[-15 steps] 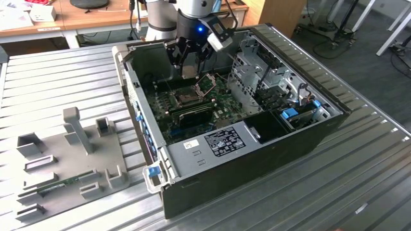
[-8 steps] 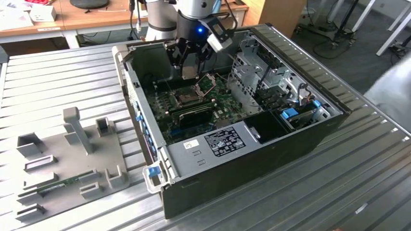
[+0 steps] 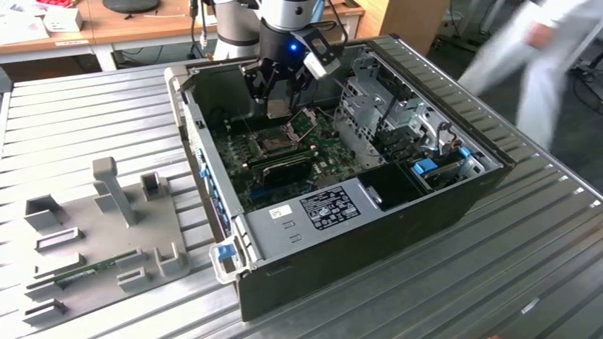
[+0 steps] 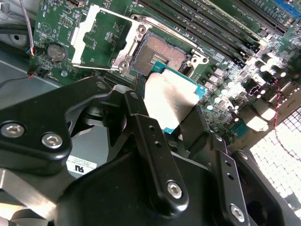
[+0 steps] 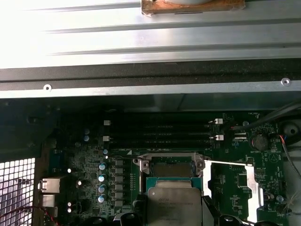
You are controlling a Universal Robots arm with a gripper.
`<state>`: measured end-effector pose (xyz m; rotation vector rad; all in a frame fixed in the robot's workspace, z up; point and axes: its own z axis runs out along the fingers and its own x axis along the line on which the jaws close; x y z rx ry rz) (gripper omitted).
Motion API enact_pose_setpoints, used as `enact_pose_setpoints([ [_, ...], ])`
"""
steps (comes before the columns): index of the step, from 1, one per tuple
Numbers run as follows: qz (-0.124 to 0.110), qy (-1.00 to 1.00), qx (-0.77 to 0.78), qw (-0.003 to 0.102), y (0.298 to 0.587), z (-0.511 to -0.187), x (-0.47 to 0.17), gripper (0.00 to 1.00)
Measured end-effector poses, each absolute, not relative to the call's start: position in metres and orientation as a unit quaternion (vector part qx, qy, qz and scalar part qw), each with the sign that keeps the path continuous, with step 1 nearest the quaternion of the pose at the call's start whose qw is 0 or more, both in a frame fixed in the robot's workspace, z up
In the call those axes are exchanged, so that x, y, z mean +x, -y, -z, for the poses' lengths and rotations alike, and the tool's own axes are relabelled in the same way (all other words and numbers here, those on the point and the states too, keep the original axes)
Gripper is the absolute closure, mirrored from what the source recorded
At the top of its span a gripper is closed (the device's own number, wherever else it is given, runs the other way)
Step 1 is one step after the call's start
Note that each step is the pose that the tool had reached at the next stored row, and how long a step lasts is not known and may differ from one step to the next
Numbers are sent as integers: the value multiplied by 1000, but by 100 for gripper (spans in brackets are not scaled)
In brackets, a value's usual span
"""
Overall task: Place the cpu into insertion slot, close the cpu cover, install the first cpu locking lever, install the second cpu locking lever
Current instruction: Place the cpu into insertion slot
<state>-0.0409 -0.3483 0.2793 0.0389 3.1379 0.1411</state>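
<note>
While the gripper (image 4: 165, 113) hovers, its fingers (image 4: 141, 123) clamp the cpu (image 4: 173, 96).

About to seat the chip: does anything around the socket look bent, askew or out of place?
Nothing stands out. The cover lies open beside the empty socket; the gripper holds the chip near it, not yet seated.

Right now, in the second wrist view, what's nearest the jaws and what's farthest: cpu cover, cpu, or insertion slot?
1. cpu, gripped between the jaws.
2. insertion slot, uncovered, just past the cpu.
3. cpu cover, flipped open beside the slot, farther off.
</note>
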Motion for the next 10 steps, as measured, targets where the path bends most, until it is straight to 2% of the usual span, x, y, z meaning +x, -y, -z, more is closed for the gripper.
enact_pose_setpoints([
  [10,-45,-999,19,0,348,-279,-41,46],
])
